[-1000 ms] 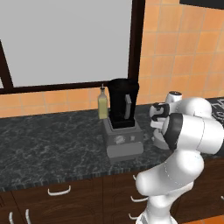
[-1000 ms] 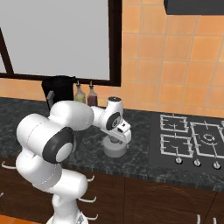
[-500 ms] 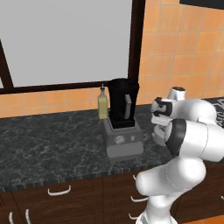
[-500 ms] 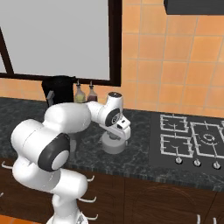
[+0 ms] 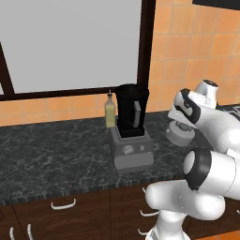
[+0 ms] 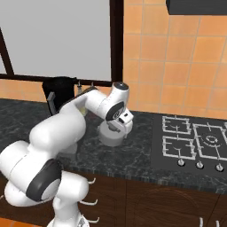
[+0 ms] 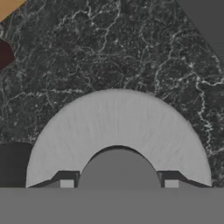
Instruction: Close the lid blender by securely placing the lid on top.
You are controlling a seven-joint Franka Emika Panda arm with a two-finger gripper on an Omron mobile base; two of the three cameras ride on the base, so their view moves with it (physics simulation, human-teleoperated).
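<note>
While my gripper (image 7: 118,183) pinches the knob of the lid (image 7: 118,131), it is just above the counter (image 7: 131,52). I see the blender (image 5: 132,129) uncapped nearby.

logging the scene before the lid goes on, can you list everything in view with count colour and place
blender: 1, black jar on grey base, mid counter
lid: 1, light grey with darker knob, just above counter right of blender
bottles: 2, yellowish and reddish-brown, behind blender
counter: 1, dark speckled stone
hob: 1, grey, right end of counter
window: 1, dark-framed, above counter
gripper: 1, dark tips, shut on lid's knob
</note>
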